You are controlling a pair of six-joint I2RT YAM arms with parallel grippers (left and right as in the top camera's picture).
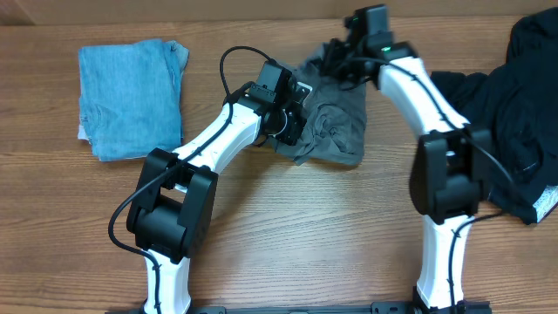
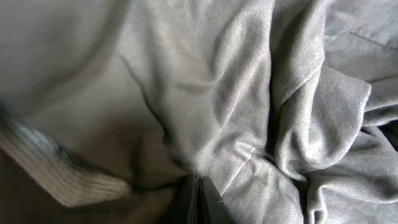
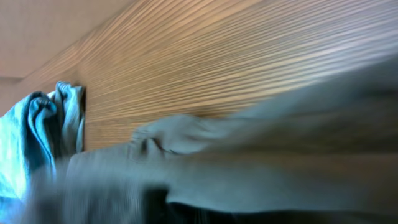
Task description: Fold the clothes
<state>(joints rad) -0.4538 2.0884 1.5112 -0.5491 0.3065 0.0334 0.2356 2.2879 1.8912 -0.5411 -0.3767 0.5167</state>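
Where the grey shorts (image 1: 336,131) lie: bunched on the wooden table (image 1: 305,235), between both arms.
Left gripper (image 2: 196,202): jaws closed, pinching a fold of the shorts.
Right gripper (image 1: 347,59): closed, seemingly on their far edge; the wrist view is blurred.
Risk: uneven pulling could slip a thin pinch free and leave the cloth twisted.

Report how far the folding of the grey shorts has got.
Done: nothing yet. The grey shorts lie crumpled between the arms; only the light-blue denim garment sits folded. In hand: the left pincer and the right pincer are both shut on bunched fabric of the shorts. To do: spreading them flat and every fold. The black garment lies heaped nearby.
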